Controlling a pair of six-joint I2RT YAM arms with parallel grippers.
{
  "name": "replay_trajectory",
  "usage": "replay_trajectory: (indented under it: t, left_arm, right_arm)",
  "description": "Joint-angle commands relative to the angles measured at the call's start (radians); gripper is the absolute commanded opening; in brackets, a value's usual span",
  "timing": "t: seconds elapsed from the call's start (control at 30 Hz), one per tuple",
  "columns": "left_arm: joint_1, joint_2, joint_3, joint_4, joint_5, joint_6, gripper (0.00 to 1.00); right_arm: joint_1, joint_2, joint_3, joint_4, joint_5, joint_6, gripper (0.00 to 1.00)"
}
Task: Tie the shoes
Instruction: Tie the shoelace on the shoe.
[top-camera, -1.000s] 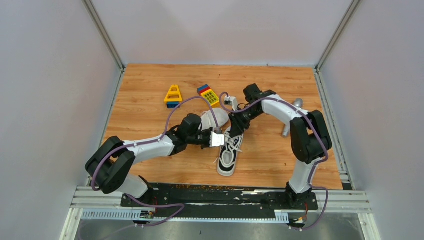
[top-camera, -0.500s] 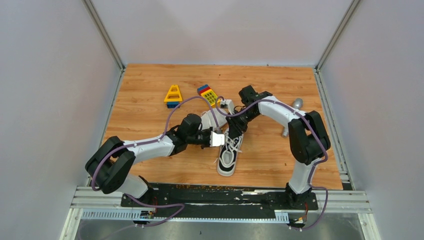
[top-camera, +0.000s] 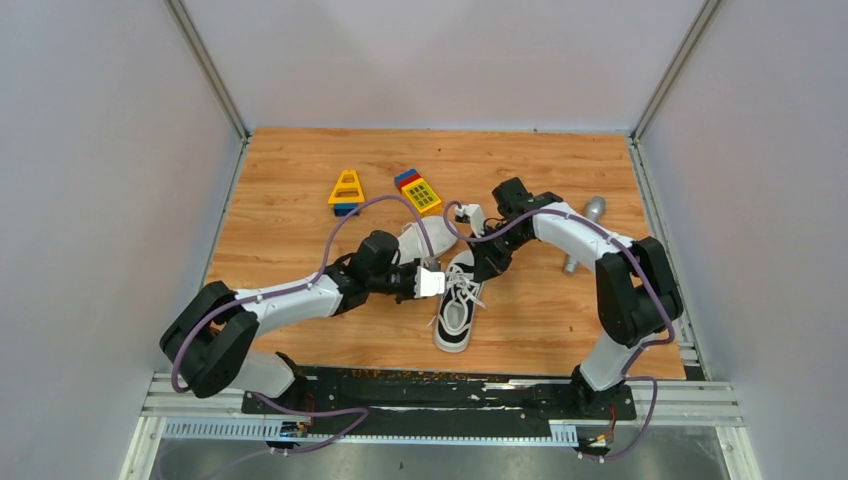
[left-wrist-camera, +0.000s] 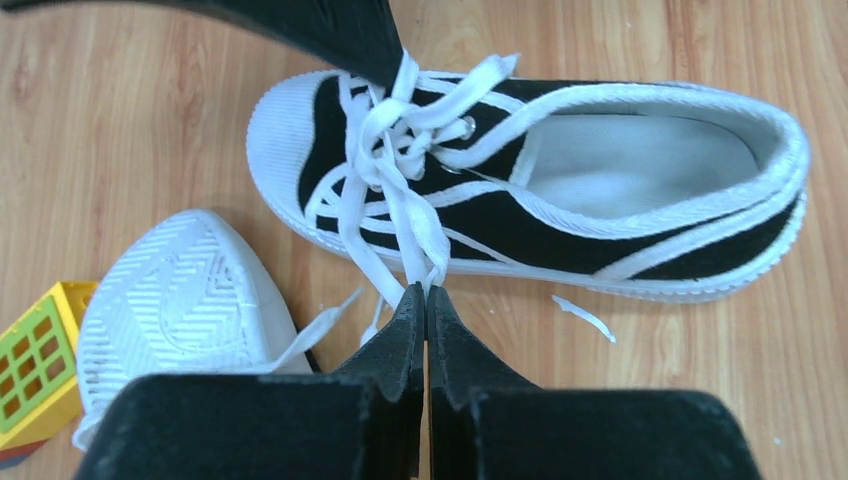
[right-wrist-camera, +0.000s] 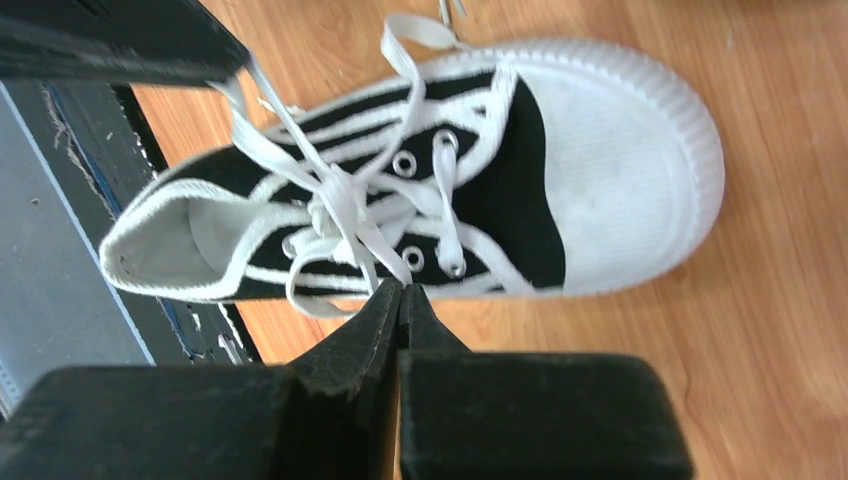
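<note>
Upright shoe (top-camera: 457, 312) lay mid-table toward the near side, toe pointing far, heel twd the arm bases. Overturned shoe (top-camera: 424, 237) sat just far-left of its toe, white sole up. Laces (left-wrist-camera: 385, 160) formed a loose tangle over the tongue. L gripper (left-wrist-camera: 426, 297) came in from the left, jaws pressed together, pinching a strand of the laces beside the shoe. R gripper (right-wrist-camera: 400, 290) came from the far-right, tips likewise closed on a strand by the eyelets. Yellow grid block (top-camera: 424, 194) & triangle block (top-camera: 346, 188) sat farther back; grey cylinder (top-camera: 583, 232) off to the right.
</note>
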Motion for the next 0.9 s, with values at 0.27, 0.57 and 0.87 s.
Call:
replay_trajectory:
  t: [0.27, 0.57, 0.87]
  left_arm:
    - [0.006, -0.077, 0.023, -0.176, 0.017, -0.099, 0.0]
    - [0.084, -0.115, 0.192, -0.557, -0.053, -0.177, 0.0]
    - [0.112, -0.106, 0.184, -0.648, -0.12, -0.057, 0.0]
  right_arm:
    - [-0.051, -0.137, -0.107, 0.049, 0.133, 0.08, 0.0]
    - [-0.075, -0.181, -0.101, 0.043, 0.21, 0.084, 0.0]
    - [-0.084, -0.201, -0.135, 0.031, 0.283, 0.07, 0.0]
